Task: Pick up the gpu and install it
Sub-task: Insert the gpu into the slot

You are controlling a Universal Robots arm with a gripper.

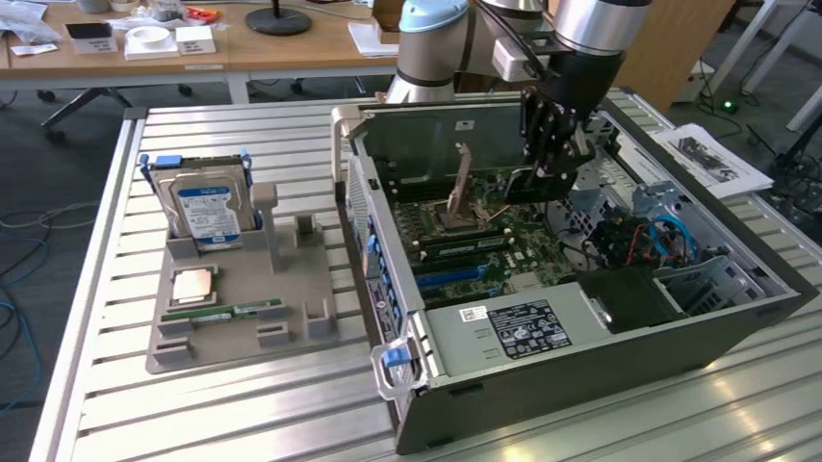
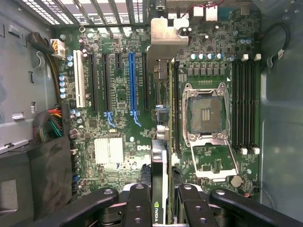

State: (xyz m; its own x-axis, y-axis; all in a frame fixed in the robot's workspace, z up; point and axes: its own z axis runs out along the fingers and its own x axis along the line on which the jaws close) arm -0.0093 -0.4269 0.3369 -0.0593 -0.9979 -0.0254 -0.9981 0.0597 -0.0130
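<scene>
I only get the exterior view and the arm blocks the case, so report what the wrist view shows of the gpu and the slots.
Observer: The gpu is clamped edge-on between the fingers, with its silvery bracket at the far end.
Operator: Report the long blue slot.
Observer: The blue slot is empty. The card lines up between it and the processor socket, not over it.
Operator: Give me a marking that confirms the card.
Observer: A small green-and-white logo sits on the card's edge, right between the fingers.
</scene>
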